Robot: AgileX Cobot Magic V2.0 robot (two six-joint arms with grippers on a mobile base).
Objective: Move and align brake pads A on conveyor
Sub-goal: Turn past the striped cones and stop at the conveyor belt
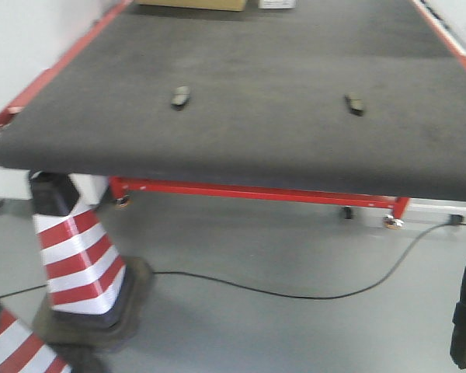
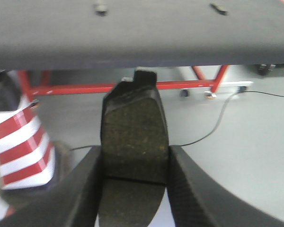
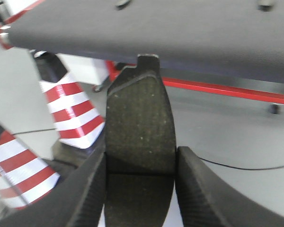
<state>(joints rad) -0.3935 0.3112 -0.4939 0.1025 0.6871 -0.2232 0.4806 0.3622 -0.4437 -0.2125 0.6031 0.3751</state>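
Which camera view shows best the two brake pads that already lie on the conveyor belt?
The exterior front-facing view: both pads, left and right, lie apart in full view on the conveyor. Both wrist views show them only small and blurred at the top edge, behind the pad held in each gripper's jaws.

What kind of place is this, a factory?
Probably a factory or workshop test area: a wide conveyor with red rails carries brake pads, striped safety cones stand on a bare grey floor, and a cable trails across it.
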